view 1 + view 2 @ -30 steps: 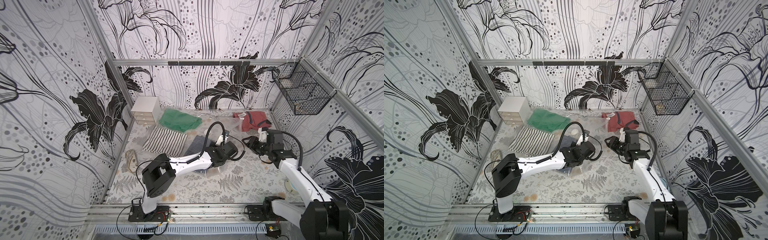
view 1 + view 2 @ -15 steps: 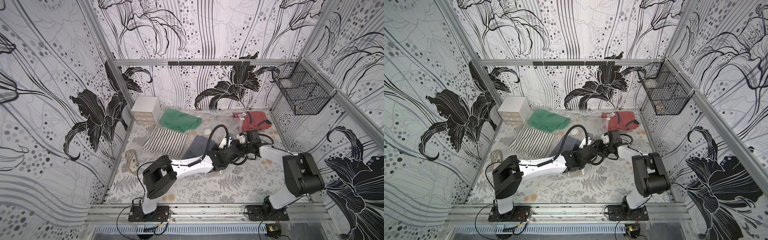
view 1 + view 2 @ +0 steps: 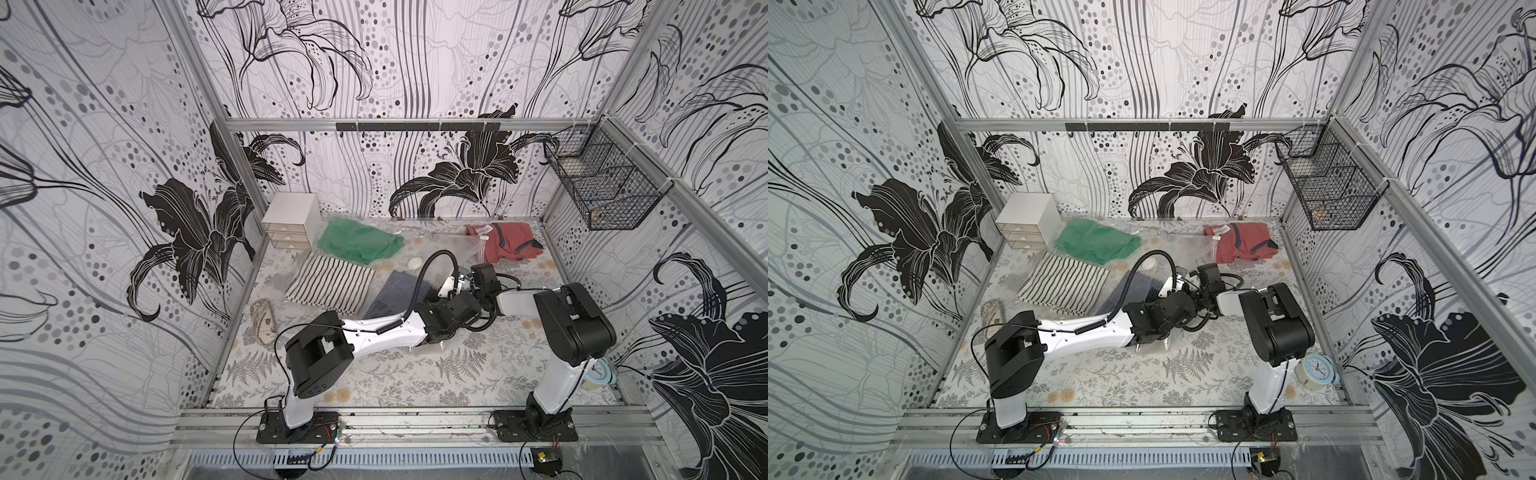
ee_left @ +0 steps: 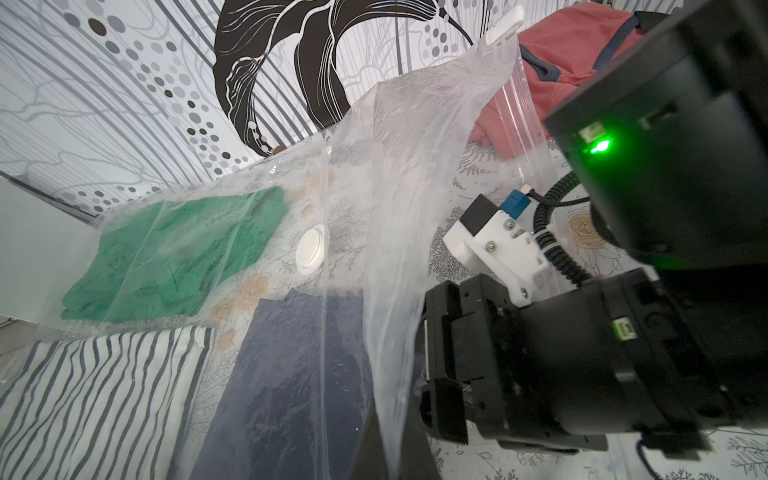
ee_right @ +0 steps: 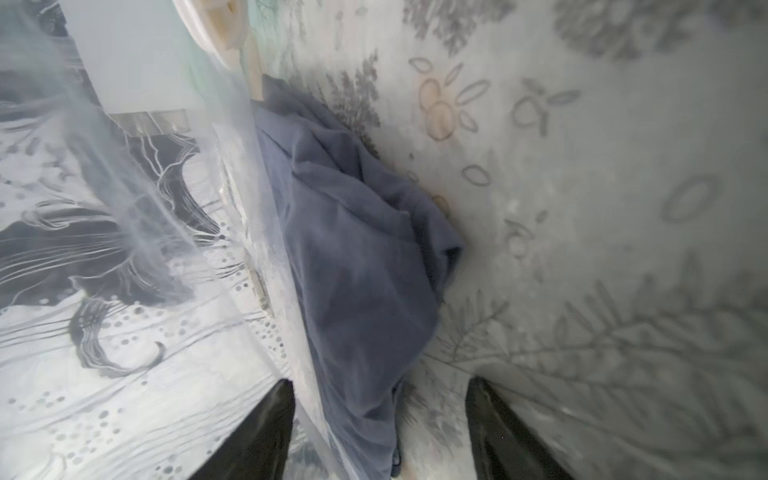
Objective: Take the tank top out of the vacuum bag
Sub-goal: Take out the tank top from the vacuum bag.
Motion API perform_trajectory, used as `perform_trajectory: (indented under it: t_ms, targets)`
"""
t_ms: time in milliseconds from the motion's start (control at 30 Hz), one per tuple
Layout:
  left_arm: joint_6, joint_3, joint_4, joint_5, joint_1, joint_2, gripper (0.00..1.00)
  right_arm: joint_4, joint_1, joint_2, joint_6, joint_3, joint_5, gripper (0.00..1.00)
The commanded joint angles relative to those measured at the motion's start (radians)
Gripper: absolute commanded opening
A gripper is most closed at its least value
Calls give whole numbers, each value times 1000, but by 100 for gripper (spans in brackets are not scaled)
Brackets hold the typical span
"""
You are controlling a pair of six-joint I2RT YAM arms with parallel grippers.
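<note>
The vacuum bag [image 4: 415, 174] is clear and crinkly, with a round white valve [image 3: 414, 262] and a white slider clip [image 4: 504, 24]. It lies in the middle of the table in both top views. Inside it lies the tank top [image 3: 392, 291], a dark blue-grey cloth [image 5: 357, 249]. My left gripper [image 4: 395, 459] is shut on the bag's upper sheet and holds it raised. Close beside it, my right gripper [image 5: 379, 436] is open. Its dark fingers [image 5: 259, 432] straddle the near end of the tank top, apart from it, with bag film to one side.
A green cloth [image 3: 357, 243] and a striped cloth [image 3: 328, 284] lie at the back left, and a red cloth [image 3: 509, 247] at the back right. White drawers [image 3: 291, 220] stand in the back left corner. A wire basket [image 3: 602, 191] hangs on the right wall. A small clock [image 3: 1316, 370] stands at the front right.
My right arm has folded in from the right side to the middle, beside the left gripper, and its jaws have widened. The left gripper has stayed shut on the bag sheet.
</note>
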Motion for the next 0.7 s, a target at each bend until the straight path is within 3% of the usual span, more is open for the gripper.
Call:
perform_trajectory:
  t_ms: [0,267,600,667]
  targets:
    - [15,-12,70,-34,-8,-21,0,84,32,71,86,-25,6,68]
    - [16,-23,76,-39,-10,-29,0,275,44,146,209,-22,11,61]
    - [11,-25,73,-50,-10,-29,0,312,49,137,219,-10,38,16]
    - [8,-23,71,-52,-10,-27,0,314,50,129,215,-13,44,0]
